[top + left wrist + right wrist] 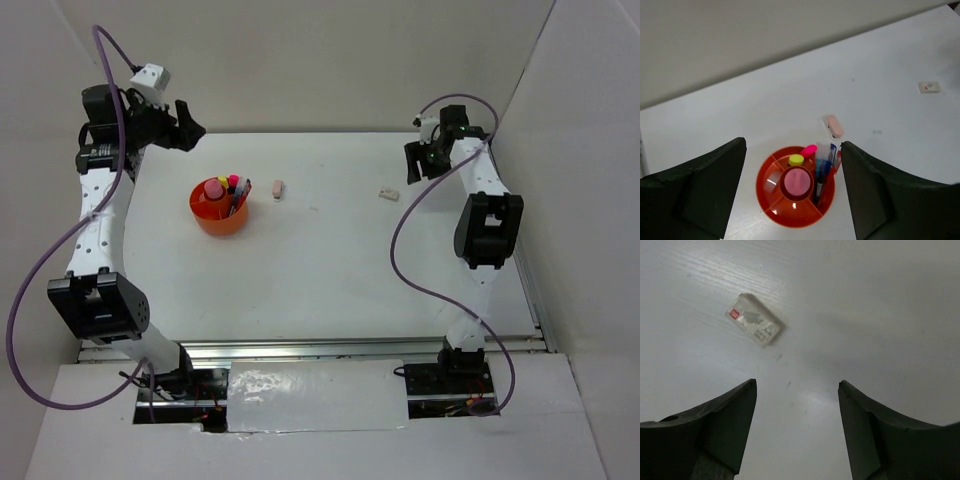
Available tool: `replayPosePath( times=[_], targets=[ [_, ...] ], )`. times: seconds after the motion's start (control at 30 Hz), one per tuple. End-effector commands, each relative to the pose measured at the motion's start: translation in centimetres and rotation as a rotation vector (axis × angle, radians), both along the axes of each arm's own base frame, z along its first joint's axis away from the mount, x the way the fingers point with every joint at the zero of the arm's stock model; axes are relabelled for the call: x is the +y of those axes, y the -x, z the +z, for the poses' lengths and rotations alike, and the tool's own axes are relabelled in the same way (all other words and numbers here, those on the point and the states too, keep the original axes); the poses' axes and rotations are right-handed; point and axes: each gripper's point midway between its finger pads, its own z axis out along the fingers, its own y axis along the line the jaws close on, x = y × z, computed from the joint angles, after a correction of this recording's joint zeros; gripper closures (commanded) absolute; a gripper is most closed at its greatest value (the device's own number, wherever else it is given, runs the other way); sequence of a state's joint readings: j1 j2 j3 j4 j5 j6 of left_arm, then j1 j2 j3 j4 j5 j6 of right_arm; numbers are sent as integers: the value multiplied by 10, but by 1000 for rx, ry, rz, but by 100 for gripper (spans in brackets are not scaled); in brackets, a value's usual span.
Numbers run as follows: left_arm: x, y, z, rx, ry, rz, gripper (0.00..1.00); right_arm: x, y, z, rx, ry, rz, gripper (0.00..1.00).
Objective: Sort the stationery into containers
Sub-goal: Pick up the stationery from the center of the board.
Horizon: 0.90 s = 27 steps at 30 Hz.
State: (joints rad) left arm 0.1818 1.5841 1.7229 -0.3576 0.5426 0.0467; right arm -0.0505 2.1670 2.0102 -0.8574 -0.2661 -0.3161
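Looking down from the top camera, we see the round orange plastic tub (pixel 218 222) with inner dividers sitting on the white table (pixel 330 270), over on the left and toward the back. It's already got stuff in it. The pink-capped glue stick (pixel 797 181) stands in the centre hub. A yellow-capped highlighter (pixel 796 160) and a pink highlighter (pixel 808 150) poke up from the compartment on the far side of the hub. A bunch of thin blue, red and black pens (pixel 823 159) stands in the compartment on the right as the left wrist camera shows it.

Two bits are loose on the table. The small pink stapler (pixel 278 188) lies just beside the tub on its right, apart from the rim. The small white rectangular eraser (pixel 389 194), with a printed label and a red mark on one end, lies well apart from the tub, over on the right side.

The left gripper (pixel 186 126) hangs up near the far left corner, beyond the tub, jaws wide with nothing between them. From its own camera we look down between the fingers onto the tub.

The right gripper (pixel 414 160) is over by the white eraser, jaws also spread and holding nothing. In its wrist view the eraser lies flat on the table, ahead and to the left of the gap, not touching either finger (pixel 735 410).
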Motion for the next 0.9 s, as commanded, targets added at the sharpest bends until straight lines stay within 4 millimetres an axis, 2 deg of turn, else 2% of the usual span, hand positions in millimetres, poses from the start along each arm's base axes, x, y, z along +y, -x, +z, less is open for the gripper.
replayPosePath(
  times=[0.0,0.03,0.07,0.1,0.13,0.33,0.4,0.47,0.5,0.57,0.6,0.73,0.8,0.87],
  targets=[
    [-17,11,-23,80,50,-81,11,20,-23,7,-51,29,110,27],
    [-20,13,-24,71,47,-101,10,25,-25,-7,-28,18,124,24],
    [-25,16,-26,72,46,-115,9,27,-28,-7,-36,6,137,22],
    [-28,21,-30,73,40,-129,9,42,-31,-15,-36,13,176,22],
    [-29,23,-31,74,38,-129,9,47,-32,-18,-39,21,189,21],
    [-35,28,-39,101,30,-148,8,79,-28,-52,2,78,310,21],
    [-35,29,-40,107,31,-150,8,81,-29,-64,8,118,326,21],
    [-35,30,-41,110,33,-149,8,82,-33,-68,3,140,335,21],
    [-34,30,-41,110,33,-148,8,80,-35,-77,17,155,331,21],
    [-35,32,-39,108,36,-150,8,78,-42,-78,10,174,326,21],
    [-36,32,-39,106,35,-151,8,75,-41,-89,29,190,323,21],
    [-35,33,-37,103,30,-150,8,71,-43,-94,37,210,331,25],
    [-35,34,-38,104,30,-152,8,71,-44,-92,28,210,332,30],
    [-37,33,-39,106,32,-157,8,74,-40,-94,39,205,347,42]
  ],
)
